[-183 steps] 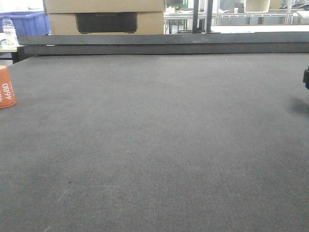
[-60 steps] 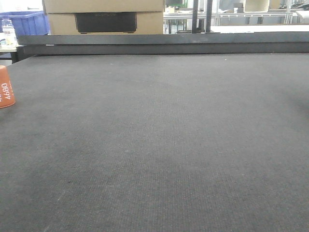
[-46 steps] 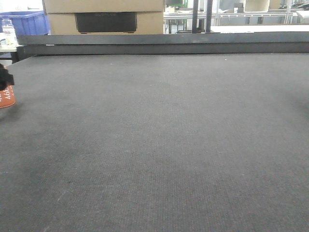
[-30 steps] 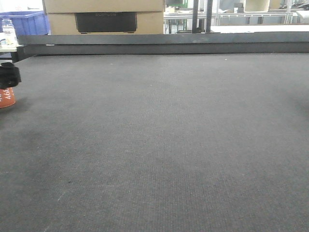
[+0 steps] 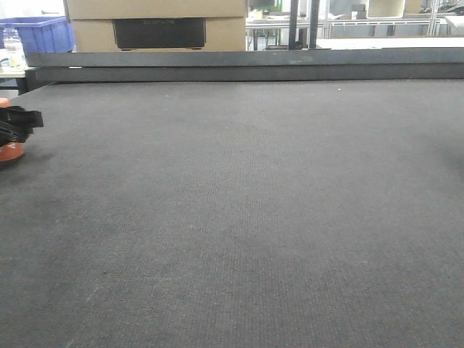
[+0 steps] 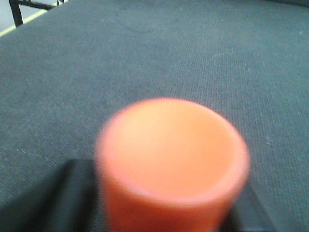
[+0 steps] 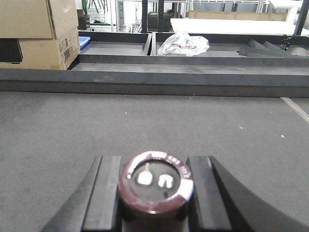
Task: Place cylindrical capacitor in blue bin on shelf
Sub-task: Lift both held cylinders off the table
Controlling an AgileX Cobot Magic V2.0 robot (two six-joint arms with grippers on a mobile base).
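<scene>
Bare table [image 5: 254, 217]; cylindrical capacitor [image 5: 10, 152] left, rail [image 5: 254, 70] behind

Table [image 5: 254, 203]: matt, finely ribbed dark felt. Cylindrical capacitor [image 6: 171, 150]: smooth orange casing, possibly plastic (view blurred). Maroon capacitor [image 7: 155, 186]: glossy sleeve, metal terminals.

Dark felt table [image 5: 254, 217], cardboard boxes [image 5: 156, 25]

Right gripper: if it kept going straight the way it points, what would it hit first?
The right gripper, shut on a dark cylinder, points across the grey table. First in line looks like the raised dark ledge at the far edge, though height is hard to judge.
</scene>
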